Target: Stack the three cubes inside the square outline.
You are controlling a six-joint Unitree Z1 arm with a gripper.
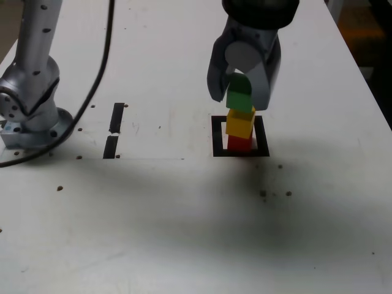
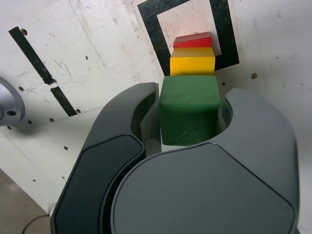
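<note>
In the exterior view a red cube [image 1: 240, 144] sits inside the square outline [image 1: 215, 138] of black tape. A yellow cube [image 1: 240, 124] rests on the red one, and a green cube [image 1: 240, 98] is held just above the stack. My gripper [image 1: 240, 99] reaches down from above with a jaw pressed against each side of the green cube. The wrist view shows the green cube [image 2: 189, 114] held between the fingers of the gripper [image 2: 191, 97]. Beyond it are the yellow cube [image 2: 192, 63], the red cube [image 2: 192, 40] and the square outline [image 2: 151, 29].
The arm's silver base [image 1: 30, 92] stands at the exterior view's left, with a black cable [image 1: 101, 55] running past it. Two short black tape strips [image 1: 116, 117] lie left of the outline. The table's edge [image 1: 367, 79] runs along the right.
</note>
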